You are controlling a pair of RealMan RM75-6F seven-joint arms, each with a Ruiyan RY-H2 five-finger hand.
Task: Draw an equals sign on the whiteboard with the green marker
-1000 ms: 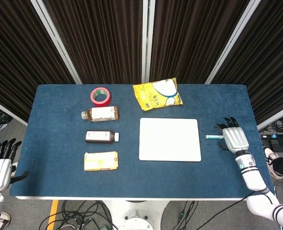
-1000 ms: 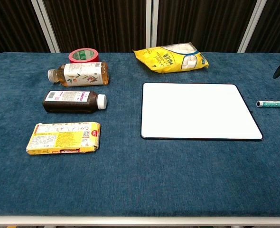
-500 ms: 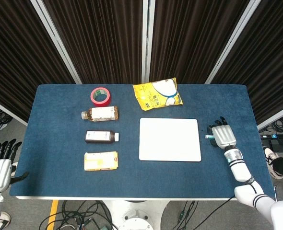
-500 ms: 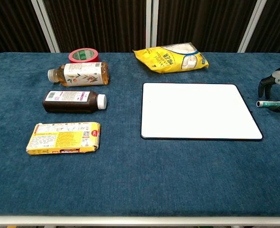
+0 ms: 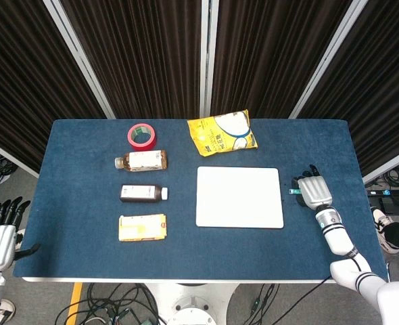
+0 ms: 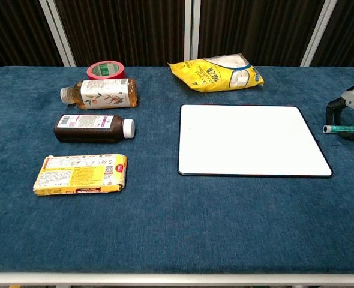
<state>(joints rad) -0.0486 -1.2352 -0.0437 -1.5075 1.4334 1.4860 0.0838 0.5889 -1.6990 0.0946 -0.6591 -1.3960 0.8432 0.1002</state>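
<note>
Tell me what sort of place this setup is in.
Probably a robot lab or test booth: dark curtain panels behind a blue cloth-covered table, loose cables on the floor, and assorted props like a whiteboard.

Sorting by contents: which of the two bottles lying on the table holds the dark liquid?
The dark bottle with the white cap, between the amber bottle and the yellow box.

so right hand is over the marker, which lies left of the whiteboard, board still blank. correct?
Not quite. The green marker lies to the right of the whiteboard, not the left; the chest view shows it there, with the right hand curled over it. The board is blank.
</note>
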